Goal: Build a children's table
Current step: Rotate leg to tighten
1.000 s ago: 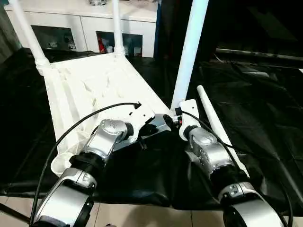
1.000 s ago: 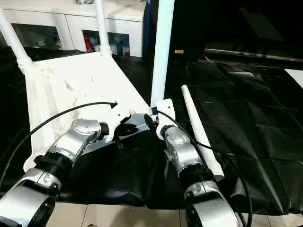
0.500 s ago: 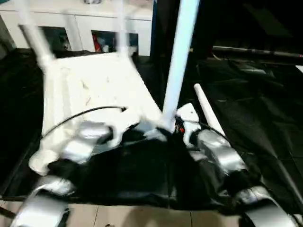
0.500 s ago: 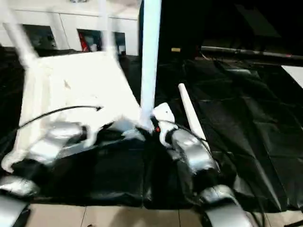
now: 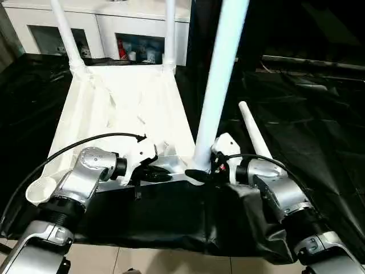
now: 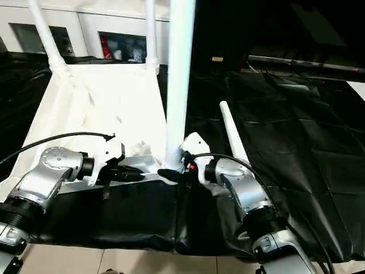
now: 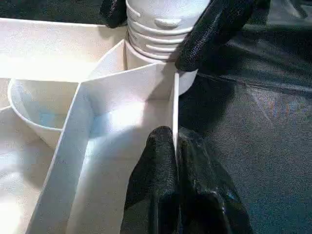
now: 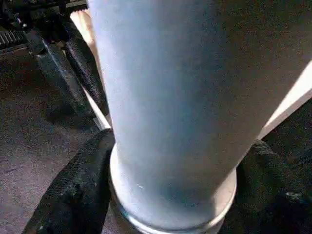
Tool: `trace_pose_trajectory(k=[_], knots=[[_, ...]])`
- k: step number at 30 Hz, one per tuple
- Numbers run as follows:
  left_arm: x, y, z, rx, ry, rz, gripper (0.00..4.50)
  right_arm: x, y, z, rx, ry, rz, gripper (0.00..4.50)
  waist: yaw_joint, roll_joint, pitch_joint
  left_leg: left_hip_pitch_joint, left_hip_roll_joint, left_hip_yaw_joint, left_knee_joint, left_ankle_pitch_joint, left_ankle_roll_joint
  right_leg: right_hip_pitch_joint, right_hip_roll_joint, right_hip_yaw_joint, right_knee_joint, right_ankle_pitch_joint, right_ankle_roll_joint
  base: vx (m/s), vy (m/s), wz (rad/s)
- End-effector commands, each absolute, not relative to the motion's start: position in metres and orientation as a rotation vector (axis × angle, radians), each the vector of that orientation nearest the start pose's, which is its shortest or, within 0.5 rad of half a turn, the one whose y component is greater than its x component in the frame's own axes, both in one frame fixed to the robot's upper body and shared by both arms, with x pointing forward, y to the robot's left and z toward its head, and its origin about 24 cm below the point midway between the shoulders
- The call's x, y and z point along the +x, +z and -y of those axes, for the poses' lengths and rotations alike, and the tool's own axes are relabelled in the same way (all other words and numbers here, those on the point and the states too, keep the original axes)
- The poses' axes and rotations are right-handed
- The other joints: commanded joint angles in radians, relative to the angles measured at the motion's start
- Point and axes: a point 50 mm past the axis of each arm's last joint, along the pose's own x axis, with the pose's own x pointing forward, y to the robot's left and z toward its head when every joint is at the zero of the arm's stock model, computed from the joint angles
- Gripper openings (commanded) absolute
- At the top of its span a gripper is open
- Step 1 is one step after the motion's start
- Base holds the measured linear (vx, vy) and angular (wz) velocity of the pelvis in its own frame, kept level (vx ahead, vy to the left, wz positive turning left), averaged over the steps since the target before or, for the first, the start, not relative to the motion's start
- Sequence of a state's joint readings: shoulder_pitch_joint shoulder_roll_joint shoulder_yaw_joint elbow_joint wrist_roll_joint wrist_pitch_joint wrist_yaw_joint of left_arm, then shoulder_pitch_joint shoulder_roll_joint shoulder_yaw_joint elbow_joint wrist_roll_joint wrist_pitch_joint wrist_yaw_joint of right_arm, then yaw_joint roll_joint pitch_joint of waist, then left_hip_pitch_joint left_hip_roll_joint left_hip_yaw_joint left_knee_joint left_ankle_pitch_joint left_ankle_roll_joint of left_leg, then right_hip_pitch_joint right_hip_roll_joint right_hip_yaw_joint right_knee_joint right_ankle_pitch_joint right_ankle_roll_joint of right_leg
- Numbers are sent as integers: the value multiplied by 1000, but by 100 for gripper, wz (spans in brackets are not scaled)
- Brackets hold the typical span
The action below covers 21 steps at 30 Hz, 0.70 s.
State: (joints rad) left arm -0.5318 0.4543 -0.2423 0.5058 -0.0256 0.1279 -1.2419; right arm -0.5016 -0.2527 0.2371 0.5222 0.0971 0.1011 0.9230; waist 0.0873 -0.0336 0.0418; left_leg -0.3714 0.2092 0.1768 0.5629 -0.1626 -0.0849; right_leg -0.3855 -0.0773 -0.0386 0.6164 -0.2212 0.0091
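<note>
In the left eye view, the children's table (image 5: 122, 108) is seen lying upside down on the worktop (image 5: 319, 142), which is draped in black cloth, so that the ribbed underside and corner sockets face up for the legs. Two legs (image 5: 67, 35) are already standing in the far corners, and a third leg (image 5: 219, 85) is held upright at the near right corner. A fourth leg (image 5: 255, 132) is left lying loose on the cloth just beside that corner, and the near left socket (image 5: 40, 191) is seen unfilled. The left gripper (image 5: 153, 174) is placed on the near edge of the tabletop, judged to steady it while the leg is seated. The right gripper (image 5: 201, 174) is set at the foot of the third leg. A white cabinet (image 5: 114, 28) is seen behind.

In the right eye view, the same arrangement is shown, with the right gripper reaching in from the right to the leg's base.

In the left wrist view, the left gripper's fingers (image 7: 156, 195) are pressed together on a thin upright rib of the underside, pinching it. The ridged end of the third leg is seen beyond, in its socket, with the other gripper's fingers on either side.

In the right wrist view, the right gripper's fingers (image 8: 73, 190) are spread around the leg's collar, one to each side, closed on it so the leg can probably be turned or pressed home.
</note>
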Motion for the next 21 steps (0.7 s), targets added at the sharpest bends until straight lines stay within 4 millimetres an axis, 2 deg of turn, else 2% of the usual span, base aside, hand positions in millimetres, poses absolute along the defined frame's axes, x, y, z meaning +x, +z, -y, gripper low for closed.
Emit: trace_pose_trajectory(k=[1,4,7,8,11,13,14,15,16,17,18,20,21], knots=[[299,50,-158,307,-1376,-471,0,316,49,119,-195,1056,-268,302,-1,-3,-58,15,20,5,-53,-130,49,41,-50,33,-53,29,-239,0,0,0],[299,50,-157,306,-1373,-472,0,316,47,118,-183,1044,-270,280,0,-2,-58,16,19,5,-52,-125,50,41,-50,33,-52,38,-239,0,0,0],[304,48,-156,314,-1317,-471,0,321,42,120,-156,919,-266,278,-2,-4,-58,15,18,5,-52,-121,48,42,-50,33,-52,40,-239,0,0,0],[305,47,-156,317,-1294,-470,0,323,40,121,-149,877,-264,278,-4,-3,-56,14,18,5,-54,-132,40,41,-51,33,-54,18,-237,0,0,0],[323,42,-149,314,-1094,-468,0,333,28,125,-84,603,-307,277,-10,-3,-49,18,17,3,-60,-198,-3,34,-53,36,-66,-104,-220,0,0,0],[329,41,-144,312,-1017,-474,0,336,22,125,-53,502,-332,276,-12,-4,-50,22,16,3,-60,-228,-21,32,-53,38,-71,-162,-206,0,0,0],[332,40,-142,310,-985,-478,0,336,20,124,-40,459,-343,276,-11,-4,-51,21,17,2,-60,-222,-25,33,-55,39,-72,-165,-199,0,0,0],[339,38,-131,301,-896,-476,0,337,12,120,-5,351,-382,276,-12,-4,-52,21,15,2,-60,-212,-27,32,-53,40,-71,-153,-194,0,0,0],[340,38,-130,299,-890,-475,0,337,12,119,-5,343,-385,276,-11,-4,-52,20,14,2,-60,-209,-29,33,-53,40,-71,-150,-192,0,0,0],[345,37,-114,290,-843,-464,0,337,7,111,-22,273,-403,276,-7,-5,-54,19,14,2,-58,-200,-23,35,-53,39,-70,-138,-185,0,0,0],[345,37,-111,291,-838,-461,0,337,6,109,-28,264,-405,276,-4,0,-55,20,13,3,-57,-182,-24,32,-52,39,-68,-107,-184,0,0,0],[345,36,-101,300,-848,-457,0,338,5,103,-31,257,-408,276,1,-5,-57,17,10,4,-55,-170,-14,37,-50,38,-66,-70,-182,0,0,0],[345,37,-95,307,-870,-443,0,339,6,99,-32,262,-401,276,2,0,-59,16,10,3,-54,-160,-6,39,-51,37,-63,-40,-182,0,0,0]])
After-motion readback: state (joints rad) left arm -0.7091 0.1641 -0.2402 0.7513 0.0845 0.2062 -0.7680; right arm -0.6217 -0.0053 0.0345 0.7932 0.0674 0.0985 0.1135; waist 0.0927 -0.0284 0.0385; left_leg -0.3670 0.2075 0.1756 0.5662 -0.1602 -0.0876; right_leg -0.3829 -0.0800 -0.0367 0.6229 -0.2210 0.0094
